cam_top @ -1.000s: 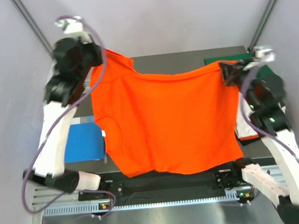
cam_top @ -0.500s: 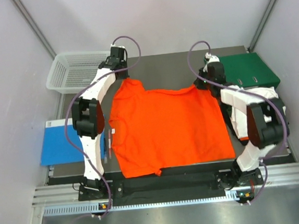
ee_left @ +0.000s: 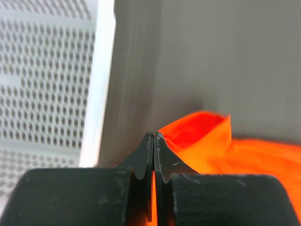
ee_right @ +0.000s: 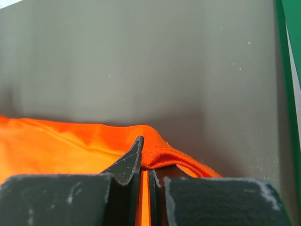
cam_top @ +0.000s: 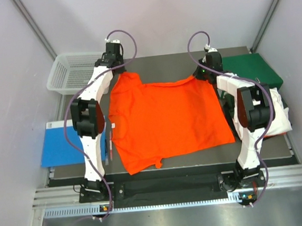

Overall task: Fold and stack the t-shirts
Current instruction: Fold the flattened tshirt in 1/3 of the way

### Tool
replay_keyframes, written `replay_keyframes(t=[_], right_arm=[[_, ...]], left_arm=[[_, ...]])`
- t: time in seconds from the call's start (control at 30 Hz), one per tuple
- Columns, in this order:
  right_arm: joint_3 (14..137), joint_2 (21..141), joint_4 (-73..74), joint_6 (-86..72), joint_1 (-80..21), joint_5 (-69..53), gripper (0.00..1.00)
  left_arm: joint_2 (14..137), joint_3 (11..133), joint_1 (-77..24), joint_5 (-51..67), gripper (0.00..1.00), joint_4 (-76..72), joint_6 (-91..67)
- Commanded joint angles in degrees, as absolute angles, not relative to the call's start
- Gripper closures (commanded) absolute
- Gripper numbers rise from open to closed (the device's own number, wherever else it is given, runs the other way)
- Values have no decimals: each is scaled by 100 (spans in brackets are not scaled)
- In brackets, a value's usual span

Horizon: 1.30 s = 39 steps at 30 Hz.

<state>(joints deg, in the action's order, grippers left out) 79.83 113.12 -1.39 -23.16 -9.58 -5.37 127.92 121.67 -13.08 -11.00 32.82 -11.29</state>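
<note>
One bright orange t-shirt (cam_top: pixel 167 117) lies spread across the middle of the table, its far edge held up. My left gripper (cam_top: pixel 120 74) is at its far left corner, shut on the cloth. In the left wrist view, orange fabric (ee_left: pixel 207 139) shows in the thin gap of the left gripper (ee_left: pixel 154 137). My right gripper (cam_top: pixel 204 75) is at the far right corner, shut on the hem. The right wrist view shows that hem (ee_right: pixel 169 154) folded over the right gripper (ee_right: pixel 144 143). A white t-shirt (cam_top: pixel 279 113) lies bunched beside the right arm.
A white mesh basket (cam_top: pixel 73 72) stands at the far left, next to the left gripper. A green binder (cam_top: pixel 253 69) lies far right, close to the right gripper. A blue book (cam_top: pixel 64 144) lies at the left edge. Both arms reach far over the table.
One second ago both arms held the orange shirt hanging in the air. They have since stretched to the far side and laid the shirt's near part down, the far edge still held up, then drawn the shirt slightly farther back.
</note>
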Motion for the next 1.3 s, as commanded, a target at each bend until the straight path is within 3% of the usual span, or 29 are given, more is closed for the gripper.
replay_keyframes(t=[0.0, 0.3, 1.27], right_arm=[[7955, 11013, -88, -2364, -870, -747, 100], [7366, 10450, 191, -2329, -817, -756, 100], [6706, 10335, 1521, -2303, -633, -852, 100]], left_arm=[[11824, 11096, -1301, -1046, 100, 3006, -1265], [10206, 8993, -1301, -1134, 100, 2531, -1476], [9018, 6883, -1485, -1125, 100, 3410, -2118]])
